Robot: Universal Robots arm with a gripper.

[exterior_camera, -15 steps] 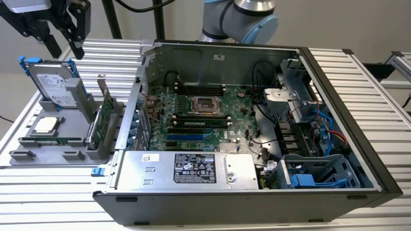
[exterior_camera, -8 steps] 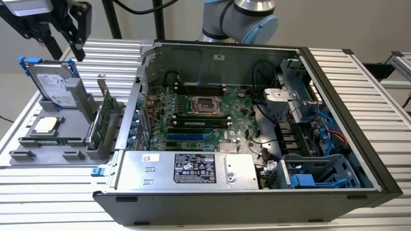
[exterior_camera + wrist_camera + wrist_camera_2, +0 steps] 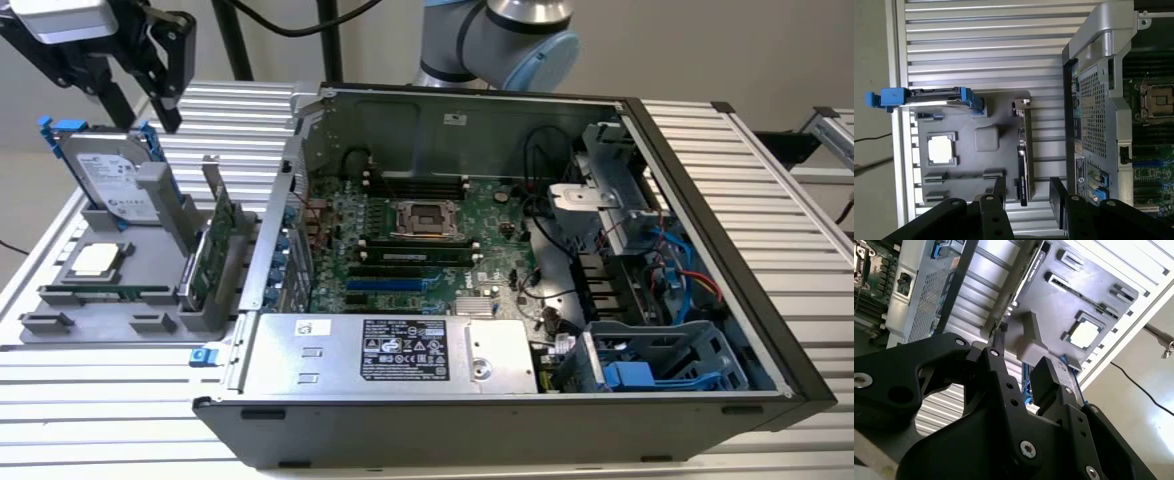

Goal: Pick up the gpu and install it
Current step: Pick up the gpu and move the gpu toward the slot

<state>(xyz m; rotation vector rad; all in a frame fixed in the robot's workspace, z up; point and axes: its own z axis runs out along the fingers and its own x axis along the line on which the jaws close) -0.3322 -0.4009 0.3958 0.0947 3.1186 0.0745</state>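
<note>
The gpu (image 3: 214, 245) stands on edge in a slot of the grey holder (image 3: 80, 325), at the exterior view's left, beside the open computer case (image 3: 534, 260). Its green board and silver end bracket show there. In the first wrist view the gpu (image 3: 1024, 150) appears edge-on as a thin dark strip. In the second wrist view the gpu (image 3: 1019, 285) runs as a long edge. My gripper (image 3: 134, 100) hangs high above the holder, open, with nothing between its fingers. Both wrist views show the gripper (image 3: 1029, 192) (image 3: 1016, 367) still clear of the card.
On the holder a silver hard drive (image 3: 114, 170) with a blue frame stands upright, a processor chip (image 3: 96, 260) lies flat, and a memory stick (image 3: 107, 293) sits low. The case wall (image 3: 287, 200) rises right next to the gpu. Ribbed aluminium table (image 3: 80, 400) surrounds everything.
</note>
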